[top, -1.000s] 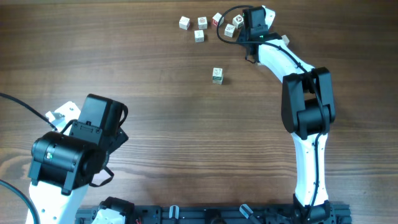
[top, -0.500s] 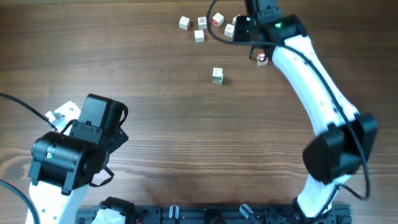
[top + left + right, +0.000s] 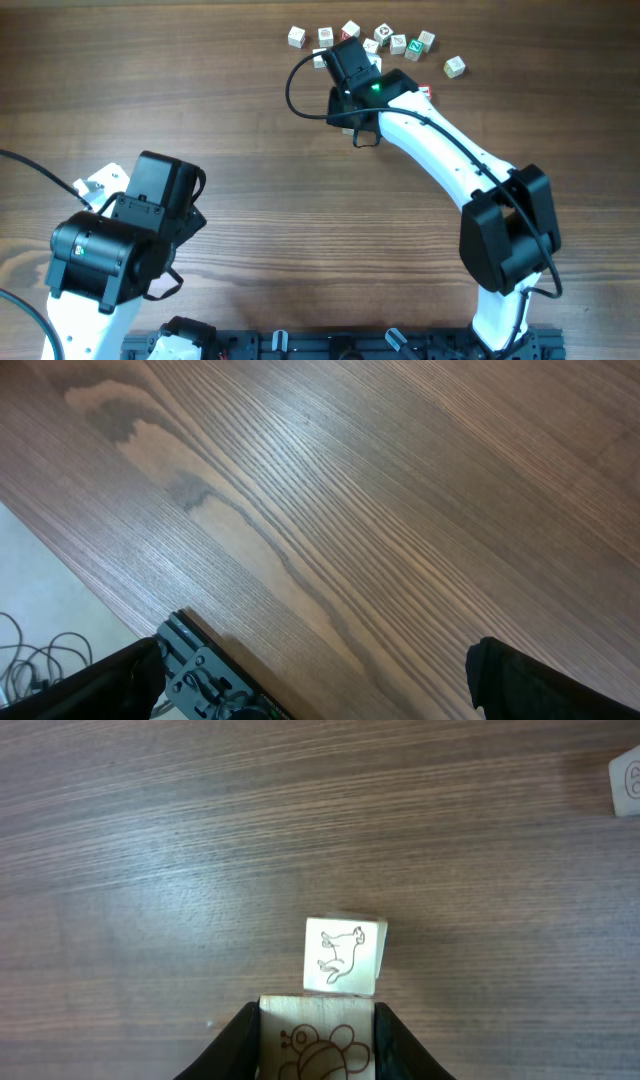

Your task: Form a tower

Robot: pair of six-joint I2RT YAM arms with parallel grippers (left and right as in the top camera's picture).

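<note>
Overhead, the brown wood-grain worktop (image 3: 300,220) carries both arms. The right arm (image 3: 440,140) reaches from its base at the near edge up and across to the far middle. The left arm (image 3: 120,240) sits folded in the near-left corner, well apart from everything. The left pincer (image 3: 315,660) is released, jaws spread wide over bare wood. The right pincer (image 3: 316,1045) is clenched on a held cube (image 3: 316,1040) with a line drawing on its top face. The tower (image 3: 345,955) stands under the right wrist, so the overhead view hides it. The right wrist view looks straight down its upright axis onto the top face, which bears a small animal print. That view gives the deciding relation. The tower lies just ahead of the pincer and a little to the right of the held cube's centre, and the cube's far edge overlaps the tower's near edge in the picture. The cube looks higher than the tower top, though the gap cannot be read. My judgement is that placing calls for a short advance with a slight sideways correction, then a descent. A second ago the right wrist was over the loose cubes (image 3: 384,38) at the far edge and the tower stood in plain view. Now the wrist covers the tower and the scatter is exposed. The left arm has not moved.
</note>
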